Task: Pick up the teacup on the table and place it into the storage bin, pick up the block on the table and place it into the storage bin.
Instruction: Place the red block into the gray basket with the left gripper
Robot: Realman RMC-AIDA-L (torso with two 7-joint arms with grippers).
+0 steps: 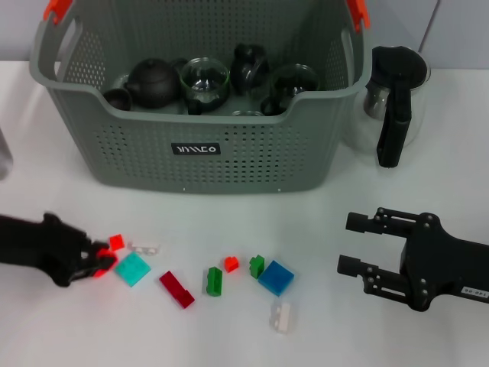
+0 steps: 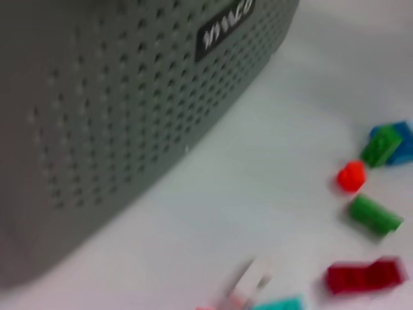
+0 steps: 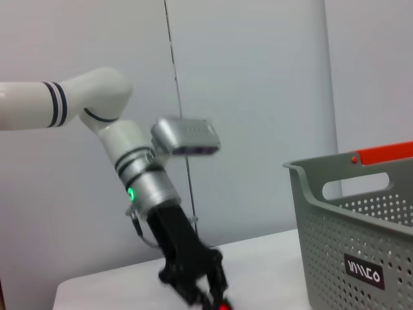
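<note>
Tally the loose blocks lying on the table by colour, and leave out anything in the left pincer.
Red blocks: 3
Green blocks: 2
White blocks: 2
Teal block: 1
Blue block: 1
Total: 9

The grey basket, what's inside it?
The storage bin holds a dark teapot, glass cups and small dark cups; its front wall hides whatever lies lower.

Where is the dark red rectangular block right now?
In the head view, the dark red rectangular block lies on the white table in front of the grey perforated storage bin, between the teal flat block and the green block.
</note>
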